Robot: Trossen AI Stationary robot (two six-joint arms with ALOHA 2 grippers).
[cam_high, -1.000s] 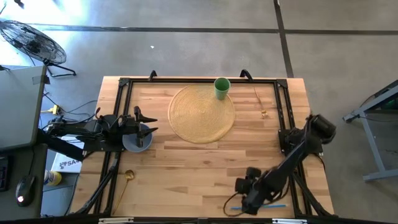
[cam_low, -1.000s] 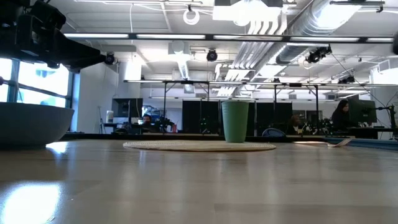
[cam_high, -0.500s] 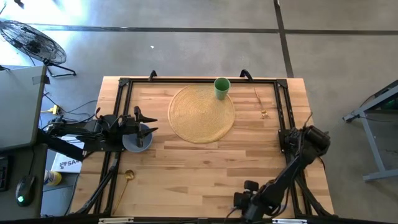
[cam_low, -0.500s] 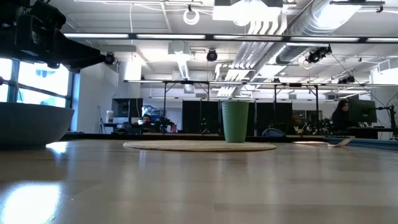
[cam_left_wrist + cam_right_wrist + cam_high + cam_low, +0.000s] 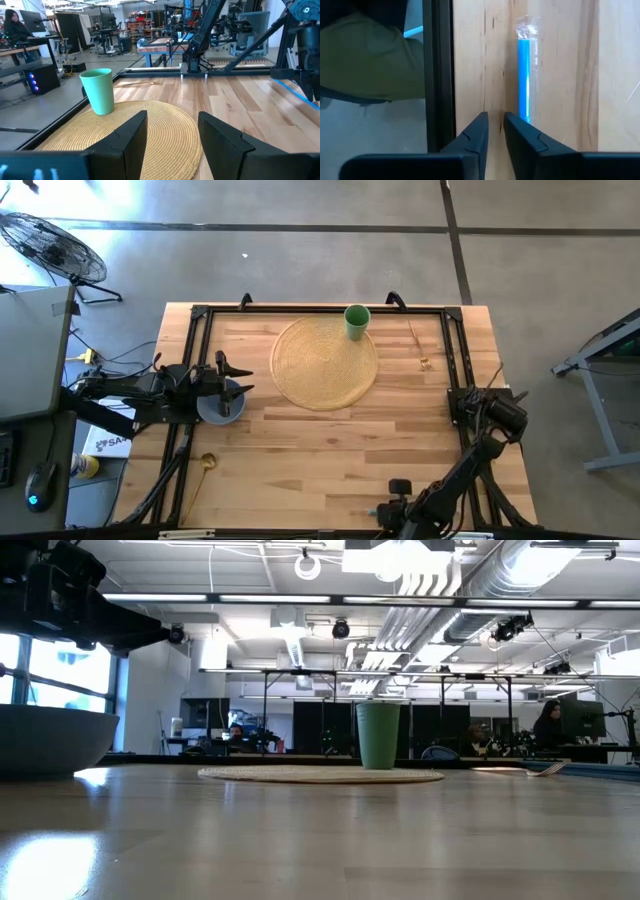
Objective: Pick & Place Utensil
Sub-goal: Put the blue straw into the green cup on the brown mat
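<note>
A blue utensil in a clear wrapper (image 5: 526, 80) lies flat on the wood along the table's near edge, next to the black frame rail (image 5: 437, 75). My right gripper (image 5: 495, 127) points steeply down at the near edge (image 5: 392, 515). Its fingers are almost together, with bare wood in the narrow gap, and the utensil lies outside one finger. The high view hides all but the left end of the utensil under the arm. My left gripper (image 5: 172, 131) waits open and level above the blue-grey bowl (image 5: 220, 402) at the table's left. My right gripper comes from above, slanting, with its fingers along the utensil. The outer side of one finger (image 5: 520, 132) stands right at the utensil's nearer end (image 5: 523, 114). I cannot tell whether it touches. Nothing lies between the fingers.
A round woven placemat (image 5: 325, 362) lies at the far middle with a green cup (image 5: 356, 320) on its far edge. A fork (image 5: 413, 335) lies at the far right, a gold spoon (image 5: 207, 463) at the near left. A person's olive sleeve (image 5: 370, 60) shows beyond the near rail.
My right gripper has moved toward the table's near edge and sunk lower. The blue utensil, which showed beside it a second ago, is now mostly covered by the arm in the high view.
</note>
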